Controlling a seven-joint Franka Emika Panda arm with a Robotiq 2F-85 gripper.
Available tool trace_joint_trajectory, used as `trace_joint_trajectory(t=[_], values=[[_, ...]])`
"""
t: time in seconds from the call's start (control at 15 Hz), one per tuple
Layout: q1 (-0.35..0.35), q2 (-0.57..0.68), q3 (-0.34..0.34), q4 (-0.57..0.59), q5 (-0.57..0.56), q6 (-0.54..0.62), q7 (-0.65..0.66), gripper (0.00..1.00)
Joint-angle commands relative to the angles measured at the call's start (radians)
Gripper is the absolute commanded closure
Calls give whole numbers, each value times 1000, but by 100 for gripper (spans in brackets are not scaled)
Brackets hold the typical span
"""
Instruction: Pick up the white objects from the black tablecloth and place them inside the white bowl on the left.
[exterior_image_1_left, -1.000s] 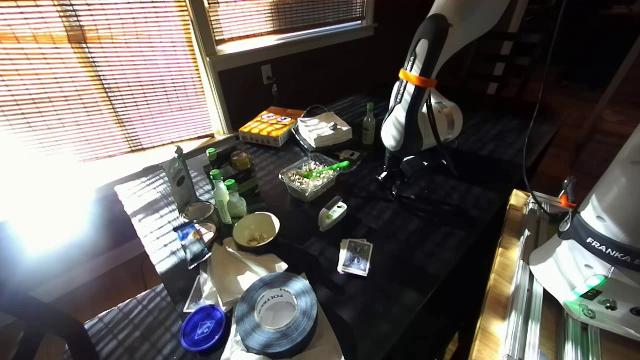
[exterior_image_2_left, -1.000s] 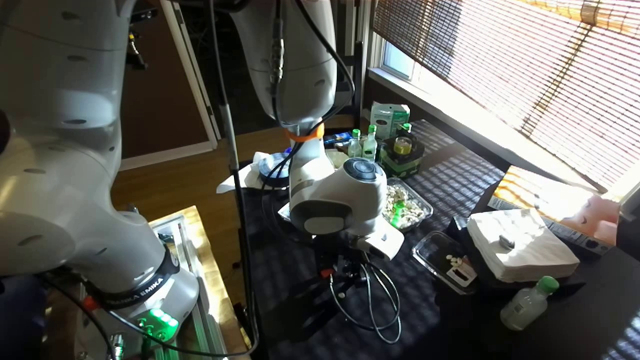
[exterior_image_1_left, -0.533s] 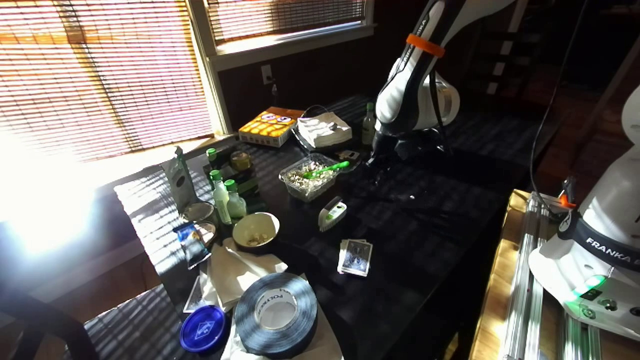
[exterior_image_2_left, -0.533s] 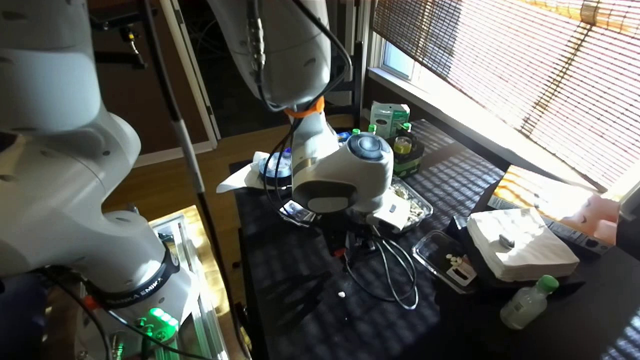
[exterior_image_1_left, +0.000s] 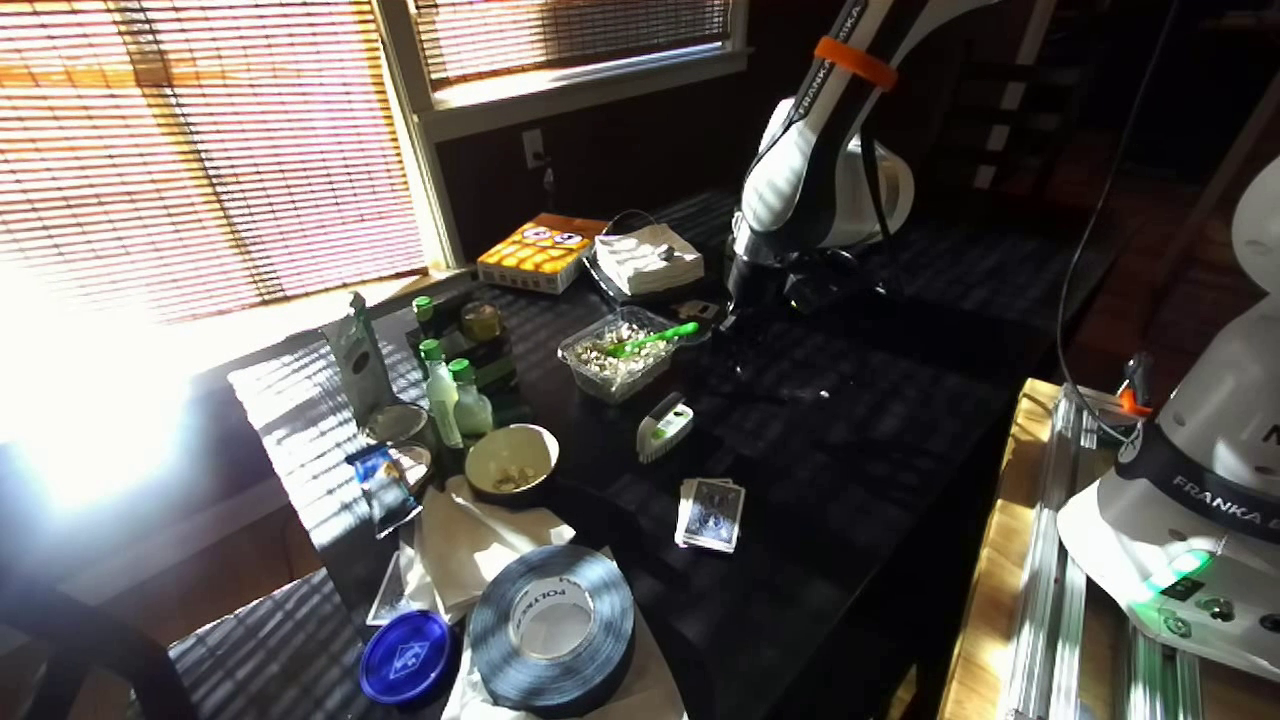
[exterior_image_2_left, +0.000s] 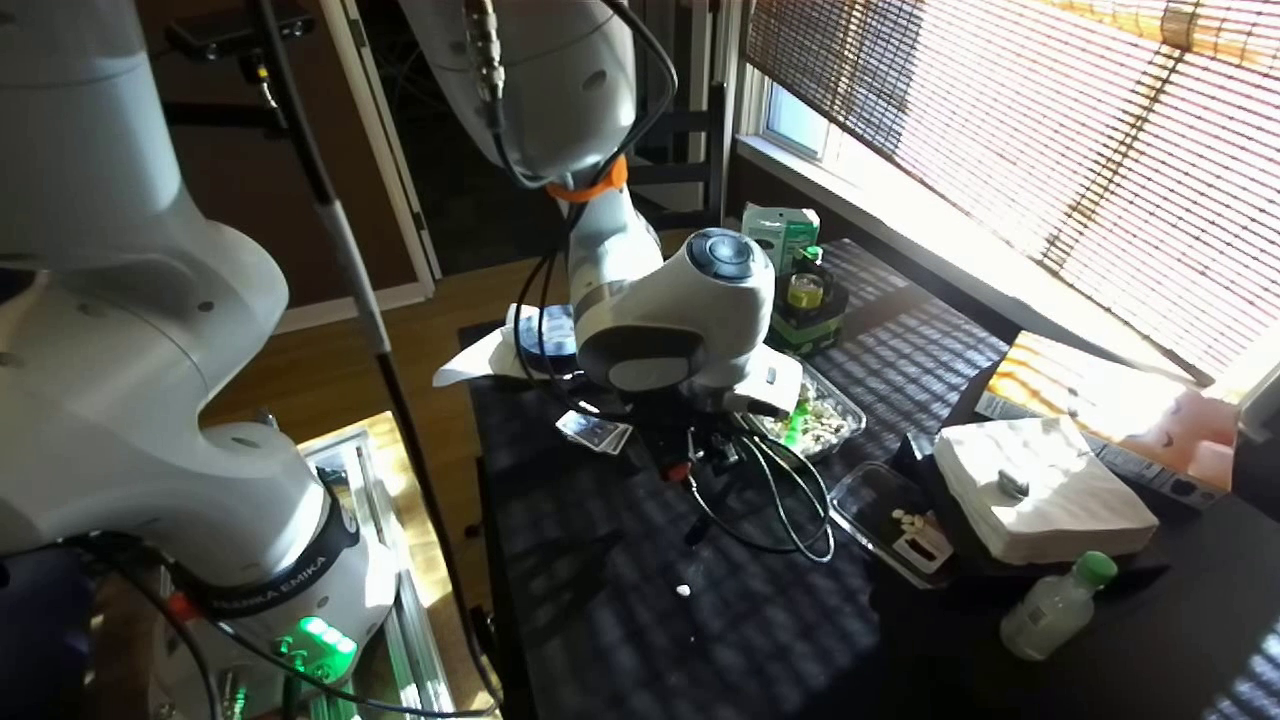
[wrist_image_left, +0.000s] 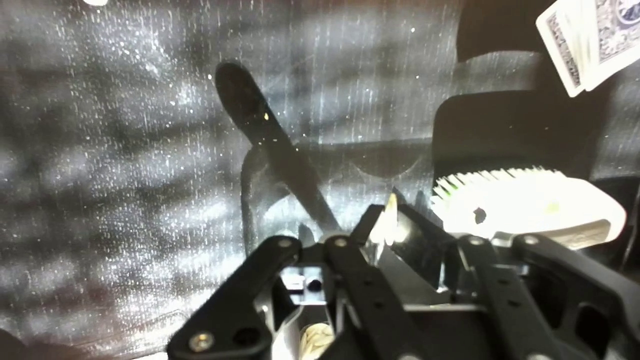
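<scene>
My gripper (wrist_image_left: 386, 220) is shut at the fingertips on a small white bit (wrist_image_left: 391, 207) in the wrist view. In an exterior view the gripper (exterior_image_2_left: 705, 451) hangs above the black tablecloth (exterior_image_2_left: 790, 640). Another white bit (exterior_image_2_left: 683, 590) lies on the cloth; it also shows in an exterior view (exterior_image_1_left: 824, 394) and at the wrist view's top edge (wrist_image_left: 96, 2). A tiny speck (exterior_image_2_left: 692, 638) lies near it. The white bowl (exterior_image_1_left: 492, 455) stands far from the gripper, with several pale bits inside. The arm hides the bowl in an exterior view.
A clear container (exterior_image_1_left: 620, 365) with a green spoon, a brush (exterior_image_1_left: 665, 430) and playing cards (exterior_image_1_left: 711, 515) lie between gripper and bowl. A clear tray (exterior_image_2_left: 880, 510), napkins (exterior_image_2_left: 1050, 490), bottles (exterior_image_1_left: 441, 400) and a tape roll (exterior_image_1_left: 500, 620) stand around.
The arm has lifted and shifted toward the clear container with the gripper. The white bit left on the cloth has come into view behind it. The bowl and other objects have not moved.
</scene>
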Motion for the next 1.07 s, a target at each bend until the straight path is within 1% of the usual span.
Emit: trace_joint_trajectory(t=[0.0, 0.13, 0.2, 0.27, 0.4, 0.47, 0.6, 0.73, 1.0], values=[[134, -32, 11, 29, -2, 57, -9, 97], [225, -57, 21, 53, -15, 80, 12, 97], [266, -51, 35, 83, -22, 81, 9, 97], [321, -45, 34, 116, -36, 77, 12, 97], [409, -6, 35, 200, -65, 67, -11, 97], [458, 18, 21, 242, -90, 72, -20, 97], [477, 68, 47, 312, -120, 74, -72, 97], [490, 113, 59, 367, -138, 67, -103, 97], [519, 178, 25, 437, -197, 44, -118, 97]])
